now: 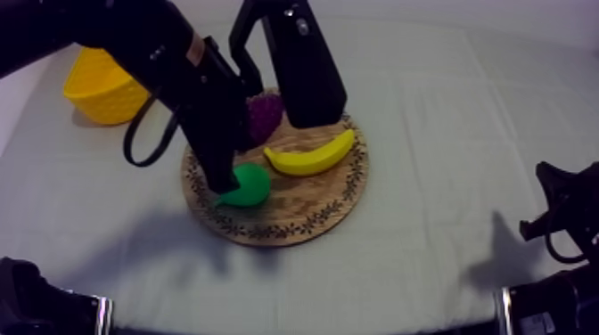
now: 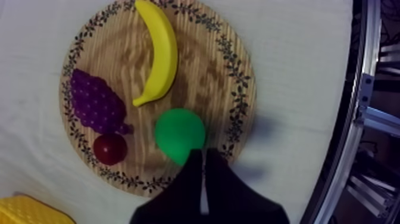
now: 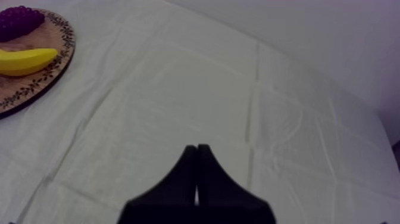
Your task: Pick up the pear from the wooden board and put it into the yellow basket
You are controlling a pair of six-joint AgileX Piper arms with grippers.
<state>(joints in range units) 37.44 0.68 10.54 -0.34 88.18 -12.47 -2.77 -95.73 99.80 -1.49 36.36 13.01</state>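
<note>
Left wrist view has my left tool (image 2: 202, 154) clenched on nothing at the edge of the smooth green plastic pear (image 2: 178, 134), which lies near-left on the round wooden board (image 2: 235, 71). The fingers should spread, straddle the pear's rounded glossy body, then close. My right tool (image 3: 196, 148) rests clenched, empty.

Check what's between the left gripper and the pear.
Nothing. In the left wrist view the left gripper, fingers together, sits at the edge of the pear on the wooden board, with no gap showing between them.
</note>
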